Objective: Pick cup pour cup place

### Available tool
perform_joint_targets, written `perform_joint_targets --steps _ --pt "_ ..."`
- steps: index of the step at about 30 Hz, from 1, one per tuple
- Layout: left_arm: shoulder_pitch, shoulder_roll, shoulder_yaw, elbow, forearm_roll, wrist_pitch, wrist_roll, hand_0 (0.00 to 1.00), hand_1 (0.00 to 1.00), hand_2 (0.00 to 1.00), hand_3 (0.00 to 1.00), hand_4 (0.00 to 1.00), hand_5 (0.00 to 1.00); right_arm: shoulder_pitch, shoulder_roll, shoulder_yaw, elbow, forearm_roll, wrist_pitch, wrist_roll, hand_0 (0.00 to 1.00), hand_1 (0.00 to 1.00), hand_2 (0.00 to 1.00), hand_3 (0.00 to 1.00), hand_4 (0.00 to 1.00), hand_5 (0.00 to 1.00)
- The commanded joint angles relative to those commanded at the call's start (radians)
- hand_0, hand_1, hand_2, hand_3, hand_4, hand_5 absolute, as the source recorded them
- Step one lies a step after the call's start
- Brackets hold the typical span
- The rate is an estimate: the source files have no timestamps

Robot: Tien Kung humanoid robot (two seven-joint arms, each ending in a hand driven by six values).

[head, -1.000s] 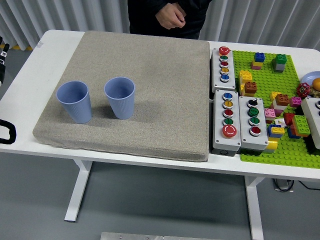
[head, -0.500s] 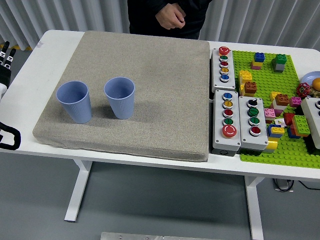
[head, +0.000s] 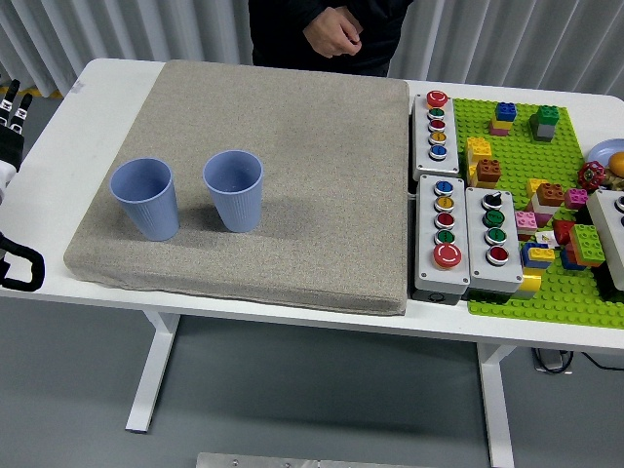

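Standing upright side by side on the grey mat (head: 292,146), left cup (head: 145,198) and right cup (head: 234,190) look light, thin-walled, easily crushed; grip mid-wall. Left hand (head: 10,122) at table edge: finger state indeterminate.

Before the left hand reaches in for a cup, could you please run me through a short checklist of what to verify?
1. Left ribbed blue plastic cup upright on the grey fabric mat: ok.
2. Right ribbed blue plastic cup upright, apart from the first: ok.
3. Contents of either cup: cannot tell.
4. Left hand at the picture's left edge, holding nothing: ok; finger posture: cannot tell.
5. Person's hands clasped at the far side, off the mat: ok.
6. Grey button boxes clear of the cups: ok.
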Motion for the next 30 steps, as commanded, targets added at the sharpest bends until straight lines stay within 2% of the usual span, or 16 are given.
perform_joint_targets --steps 9,30 --pt "0.004 -0.014 0.003 -0.025 0.027 -0.003 0.002 0.912 0.892 0.998 0.998 0.816 0.998 0.005 0.0 0.004 0.0 -0.011 0.0 -0.007 0.719 0.683 0.717 0.682 0.308 0.282" --pt "0.004 -0.003 0.006 -0.026 0.038 -0.007 0.009 0.908 0.886 0.998 0.998 0.819 0.998 0.001 0.005 0.011 0.0 -0.017 0.001 -0.009 0.719 0.682 0.718 0.683 0.307 0.283"
